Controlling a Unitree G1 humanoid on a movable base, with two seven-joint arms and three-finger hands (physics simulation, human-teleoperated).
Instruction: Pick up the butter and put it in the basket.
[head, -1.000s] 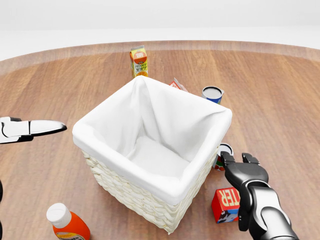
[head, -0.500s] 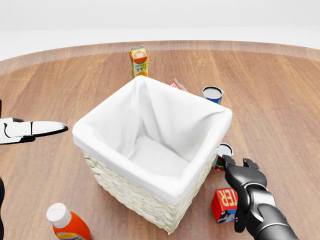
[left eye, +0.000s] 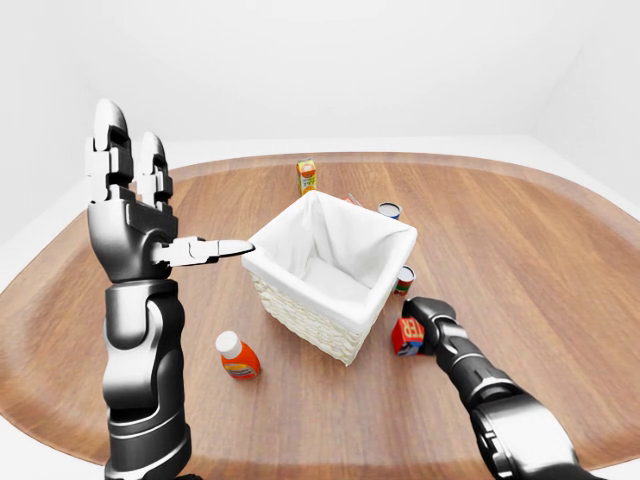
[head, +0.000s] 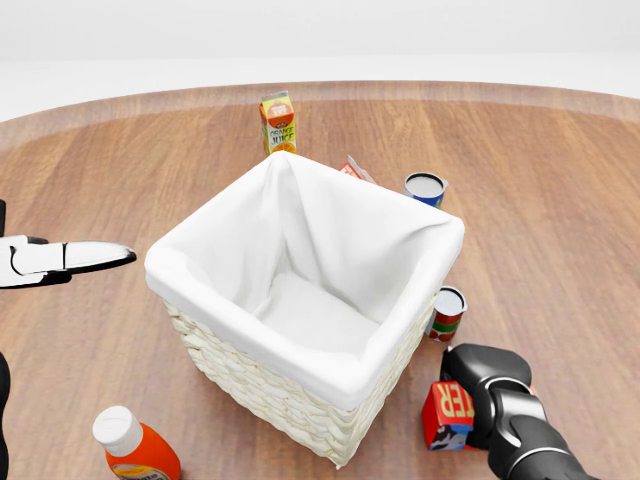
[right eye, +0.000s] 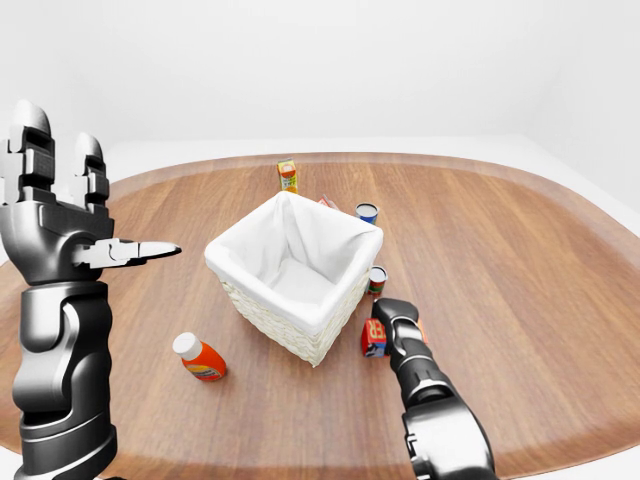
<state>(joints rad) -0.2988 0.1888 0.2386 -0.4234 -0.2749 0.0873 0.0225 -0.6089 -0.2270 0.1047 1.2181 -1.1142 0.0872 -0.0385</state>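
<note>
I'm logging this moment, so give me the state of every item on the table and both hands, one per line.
butter: upright beside the basket, right hand on it
right hand: over the butter, grip unclear
left hand: raised, open, empty
basket: upright, empty
orange juice carton: upright
blue can: upright
red can: upright
orange bottle: upright

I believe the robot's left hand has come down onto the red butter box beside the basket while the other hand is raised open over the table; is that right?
Not quite: it is the right hand that is on the butter box beside the basket. The left hand is the one raised open over the table. The head view shows the contact, and the left-eye view shows the raised hand.
</note>
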